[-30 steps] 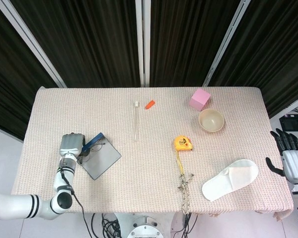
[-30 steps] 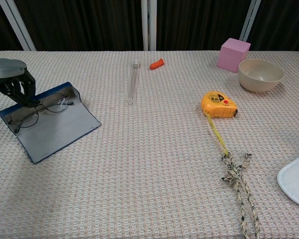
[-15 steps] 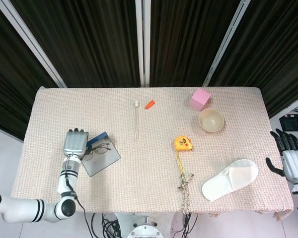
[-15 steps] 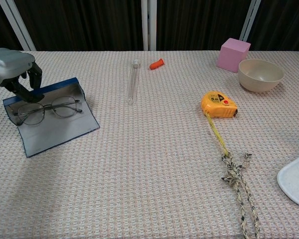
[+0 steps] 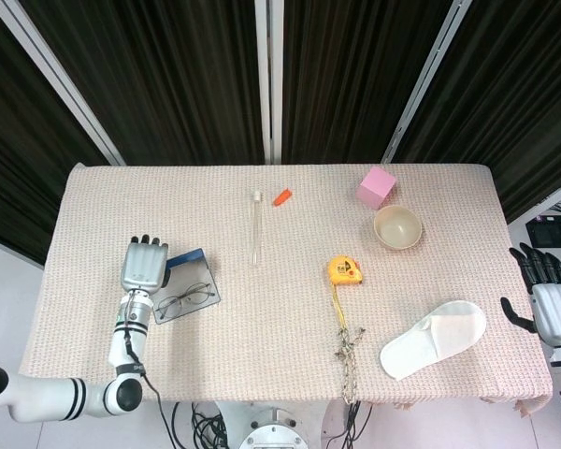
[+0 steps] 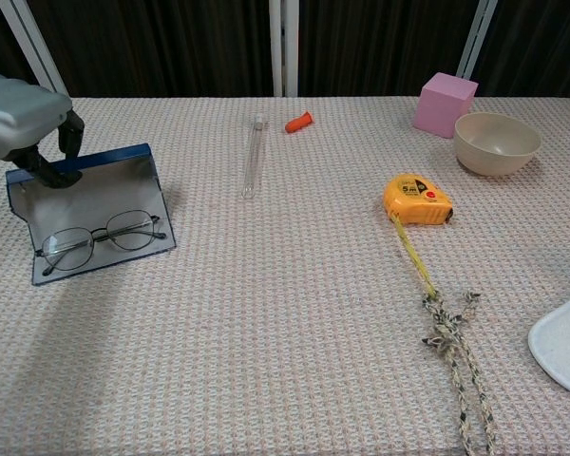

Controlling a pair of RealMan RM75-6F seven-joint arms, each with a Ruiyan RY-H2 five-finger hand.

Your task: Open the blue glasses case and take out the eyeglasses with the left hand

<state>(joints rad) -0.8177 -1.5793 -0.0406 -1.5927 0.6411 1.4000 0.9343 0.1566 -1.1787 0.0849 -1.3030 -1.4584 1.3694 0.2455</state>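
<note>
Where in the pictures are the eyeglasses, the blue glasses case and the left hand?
eyeglasses [image 6: 103, 238]: chest view, on the bridge between the lenses.
blue glasses case [image 6: 109, 188]: chest view, on its bare grey inside.
left hand [image 5: 144, 265]: head view, on the back of the hand.

Up the middle of the bench [image 5: 290, 309], a clear test tube [image 5: 256, 227] is lying lengthwise, an orange cap [image 5: 281, 197] sitting just beside its far end. A pink cube [image 5: 376, 187] is standing near the beige bowl [image 5: 397, 227]. The yellow tape measure [image 5: 344, 271] is trailing its tape toward a knotted rope [image 5: 347, 348], a white slipper [image 5: 434, 339] resting nearby.
</note>
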